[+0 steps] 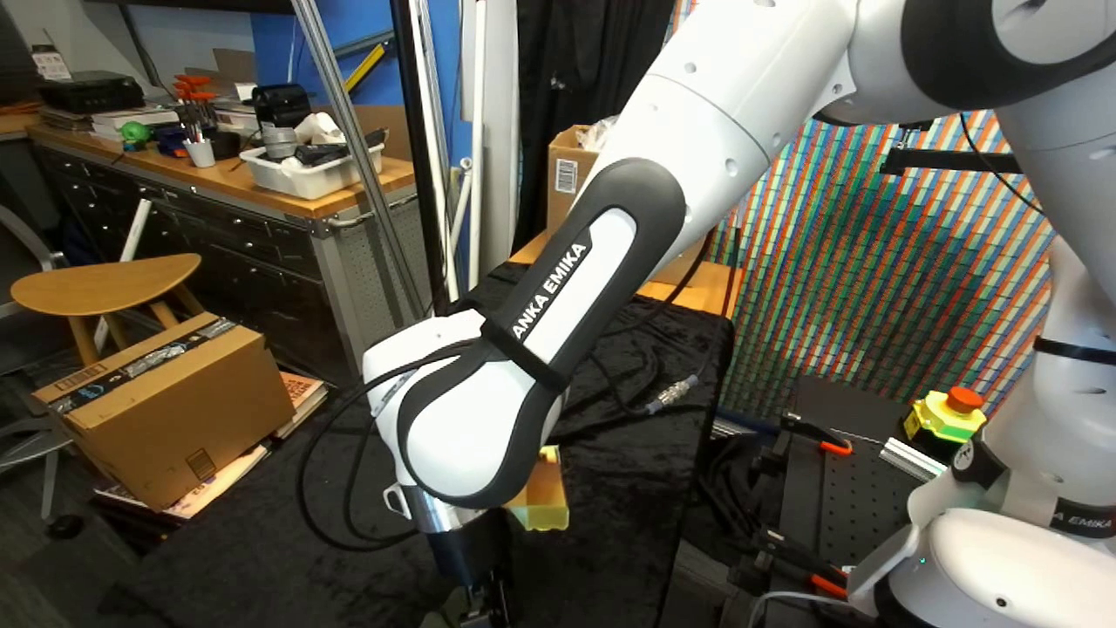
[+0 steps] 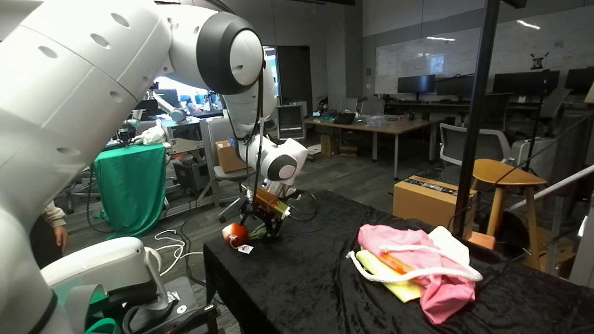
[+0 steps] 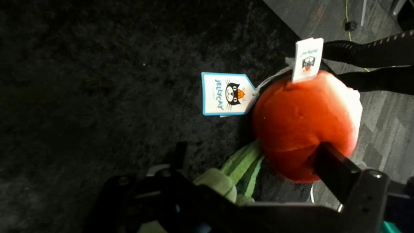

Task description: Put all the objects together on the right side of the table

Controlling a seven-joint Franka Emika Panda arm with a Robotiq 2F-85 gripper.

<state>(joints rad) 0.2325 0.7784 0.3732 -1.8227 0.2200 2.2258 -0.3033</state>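
A red plush vegetable with a pale side, green leaves and Jellycat tags lies near the table's end, in an exterior view (image 2: 235, 234) and the wrist view (image 3: 300, 119). A bit of green leaf shows at the bottom of an exterior view (image 1: 440, 610). My gripper (image 3: 252, 149) is open and low over it, also in an exterior view (image 2: 261, 226). One finger is over the cloth beside the leaves. The other overlaps the red body; I cannot tell if it touches. The gripper hides part of the leaves. A pink bag (image 2: 413, 246) with white rope and yellow cloth lies farther along the table.
The table (image 2: 297, 273) has a black velvet cover. A black pole (image 2: 478, 116) and a cardboard box (image 2: 429, 202) stand beside it. Cables hang from the wrist. A cable connector (image 1: 671, 394) lies on the cover. The table edge drops off close to the plush.
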